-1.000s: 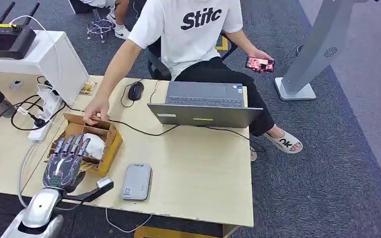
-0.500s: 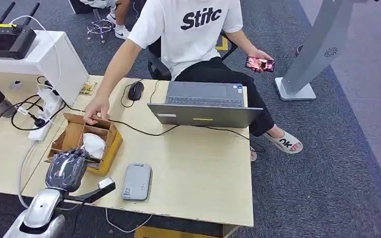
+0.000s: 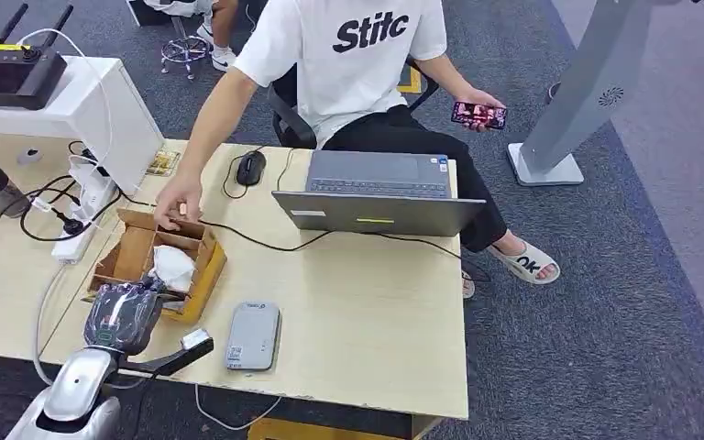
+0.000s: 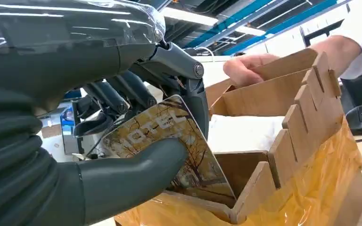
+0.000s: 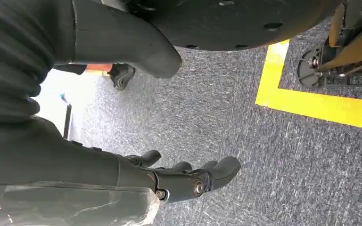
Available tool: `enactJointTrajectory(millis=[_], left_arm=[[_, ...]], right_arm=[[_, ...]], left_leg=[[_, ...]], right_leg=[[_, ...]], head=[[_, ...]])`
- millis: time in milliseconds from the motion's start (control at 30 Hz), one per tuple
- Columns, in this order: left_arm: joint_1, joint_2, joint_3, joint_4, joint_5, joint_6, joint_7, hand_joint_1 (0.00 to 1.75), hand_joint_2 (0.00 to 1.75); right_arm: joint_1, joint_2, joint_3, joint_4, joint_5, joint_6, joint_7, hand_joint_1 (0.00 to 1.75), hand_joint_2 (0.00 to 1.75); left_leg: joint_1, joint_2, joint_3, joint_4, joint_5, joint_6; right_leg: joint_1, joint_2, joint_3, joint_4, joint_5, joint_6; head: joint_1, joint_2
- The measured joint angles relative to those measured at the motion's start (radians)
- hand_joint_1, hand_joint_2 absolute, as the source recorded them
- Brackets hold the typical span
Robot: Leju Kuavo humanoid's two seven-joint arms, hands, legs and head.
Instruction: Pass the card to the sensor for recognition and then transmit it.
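Card (image 4: 169, 146) with an autumn-tree print and the letters "OTEL" sits pinched in the left hand (image 3: 124, 312), the thick thumb pressed on its face and the darker fingers (image 4: 122, 92) curled behind it. That hand is at the near end of the cardboard box (image 3: 197, 266), and the card's lower edge dips inside the box's front compartment. White wadding (image 3: 172, 266) lies in the middle of the box. A person's hand (image 3: 176, 203) rests on the far rim of the box. Just right of the box, the grey sensor (image 3: 253, 335) lies flat on the worktop (image 3: 367, 312). Farther right of the box stands an open laptop (image 3: 380, 188), with a black mouse (image 3: 250, 167) beyond the box. The right hand (image 5: 179, 179) hangs over grey carpet, fingers loosely curled around nothing.
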Motion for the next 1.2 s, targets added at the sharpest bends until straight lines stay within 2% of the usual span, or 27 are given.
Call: enactJointTrajectory(millis=[233,533,600,700,833,1033,1133,1200], left_arm=[[-0.003,0.019,0.002,-0.050,0.023,0.003,0.019,1.75,1.75],[-0.015,0.051,0.016,-0.161,0.094,-0.014,-0.002,1.75,1.75],[-0.015,0.068,0.024,-0.213,0.153,-0.052,-0.025,1.75,1.75],[-0.013,0.100,0.035,-0.324,0.230,-0.148,-0.046,1.75,1.75],[-0.018,0.139,0.041,-0.427,0.215,-0.179,-0.025,1.75,1.75],[-0.019,0.162,0.043,-0.478,0.204,-0.176,-0.024,1.75,1.75],[-0.032,0.176,0.043,-0.479,0.113,-0.141,0.022,1.75,1.75],[-0.079,0.183,0.042,-0.451,0.007,-0.103,0.063,1.75,1.75]], right_arm=[[0.000,0.000,0.000,0.000,-0.010,0.000,-0.003,0.00,1.75],[0.000,-0.001,0.000,0.000,-0.021,0.000,-0.006,0.00,1.75],[0.001,-0.001,0.000,0.000,-0.030,0.000,-0.008,0.00,1.75],[0.001,-0.001,0.000,0.000,-0.043,0.000,-0.011,0.00,1.75],[0.002,-0.001,0.000,0.001,-0.045,0.001,-0.014,0.00,1.75],[0.002,-0.001,0.000,0.001,-0.048,0.001,-0.015,0.00,1.75],[0.002,-0.001,0.000,0.001,-0.037,0.001,-0.013,0.00,1.75],[0.002,-0.001,0.000,0.001,-0.008,0.001,-0.007,0.00,1.75]], left_leg=[[0.000,0.000,0.000,0.000,0.000,0.000],[0.000,0.000,0.000,0.000,0.000,0.000],[0.000,0.000,0.000,0.000,0.000,0.000],[0.000,0.000,0.000,0.000,0.000,0.000],[0.000,0.000,0.000,0.000,0.000,0.000],[0.000,0.000,0.000,0.000,0.000,0.000],[0.000,0.000,0.000,0.000,0.000,0.000],[0.000,-0.002,0.000,0.000,0.001,0.002]], right_leg=[[0.000,0.000,0.000,0.000,0.000,0.000],[0.000,0.000,0.000,0.000,0.000,0.000],[0.000,0.000,0.000,0.000,0.000,0.000],[0.000,0.000,0.000,0.000,0.000,0.000],[0.000,0.000,0.000,0.000,0.000,0.000],[0.000,0.000,0.000,0.000,0.000,0.000],[0.000,0.000,0.000,0.000,0.000,0.000],[0.000,-0.003,0.000,0.000,0.000,0.000]], head=[[0.000,0.000],[0.000,0.000],[0.000,0.000],[0.000,0.000],[0.000,0.000],[0.000,0.000],[0.000,0.000],[0.000,0.000]])
